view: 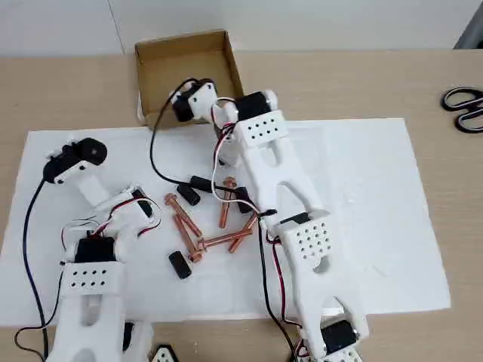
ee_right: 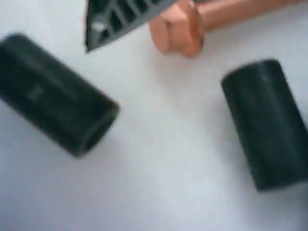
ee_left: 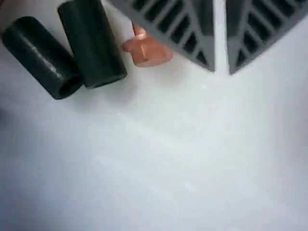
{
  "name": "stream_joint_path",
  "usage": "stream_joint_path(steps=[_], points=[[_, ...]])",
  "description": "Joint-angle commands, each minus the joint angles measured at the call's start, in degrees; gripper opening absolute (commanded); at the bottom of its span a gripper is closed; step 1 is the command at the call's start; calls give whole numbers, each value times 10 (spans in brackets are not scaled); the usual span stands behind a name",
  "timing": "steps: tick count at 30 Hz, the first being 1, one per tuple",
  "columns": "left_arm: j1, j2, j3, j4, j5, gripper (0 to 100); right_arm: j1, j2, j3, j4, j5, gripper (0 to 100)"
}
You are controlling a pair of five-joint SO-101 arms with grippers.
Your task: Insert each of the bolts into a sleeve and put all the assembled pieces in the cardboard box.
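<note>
Several copper bolts lie loose in the middle of the white sheet, with black sleeves among them and one sleeve nearer the front. My left gripper hangs low over the sheet, slightly open with nothing in it. Beside it lie two sleeves and a bolt head. In the high view it sits at the left of the pile. A part of my right gripper hovers close above a bolt head that lies between two sleeves. The cardboard box stands at the back with nothing in it.
The white sheet covers most of the table. Scissors lie at the far right edge. The right arm stretches over the sheet toward the box and hides part of the pile.
</note>
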Motion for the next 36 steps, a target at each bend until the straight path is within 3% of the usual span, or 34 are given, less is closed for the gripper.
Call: stream_joint_path(steps=[1,10,31,36], points=[[-1,1,-28,4,3,8,-20,-5,-48,16,12,153],[-1,1,-27,4,2,8,-21,12,-40,25,47,153],[-2,1,-27,4,0,8,24,102,-43,-96,66,153],[-2,1,-27,2,0,8,24,96,-45,-59,65,153]])
